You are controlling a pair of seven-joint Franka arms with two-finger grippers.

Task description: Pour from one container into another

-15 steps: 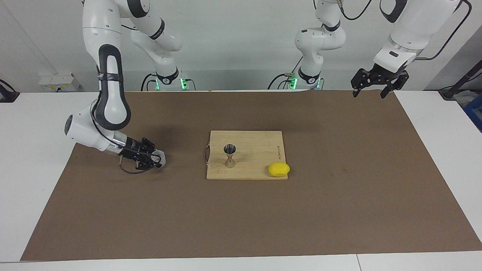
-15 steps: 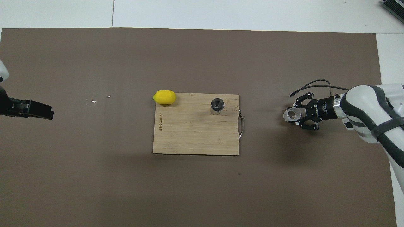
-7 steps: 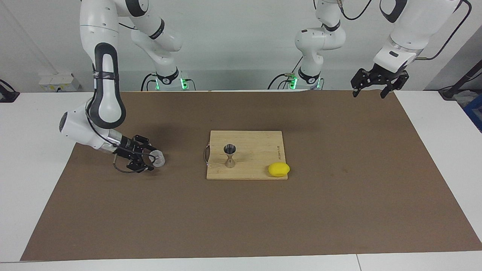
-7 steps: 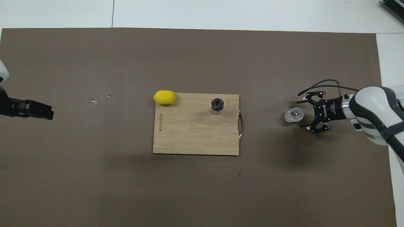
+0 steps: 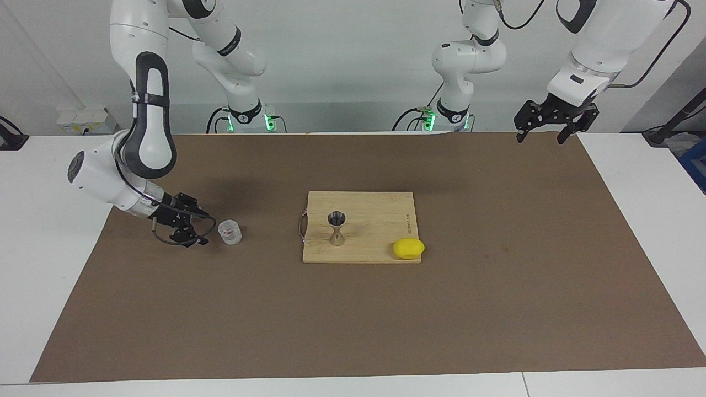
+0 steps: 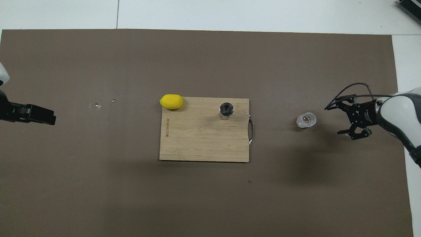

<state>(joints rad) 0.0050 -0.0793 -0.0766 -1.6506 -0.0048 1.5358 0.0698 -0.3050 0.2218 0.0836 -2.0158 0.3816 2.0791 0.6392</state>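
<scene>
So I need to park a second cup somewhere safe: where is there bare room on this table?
The wooden cutting board is bare on its half nearer the robots; the hourglass metal jigger and yellow lemon crowd its other edge. The brown mat lies open nearer the robots. Tight: between the clear glass tumbler and the open right gripper.

White table (image 5: pixel 44 231), brown mat (image 5: pixel 496 309) on top; on mat: wooden board (image 5: pixel 380 220), glass tumbler (image 5: pixel 230 232), lemon (image 5: pixel 408 248) at board corner
</scene>
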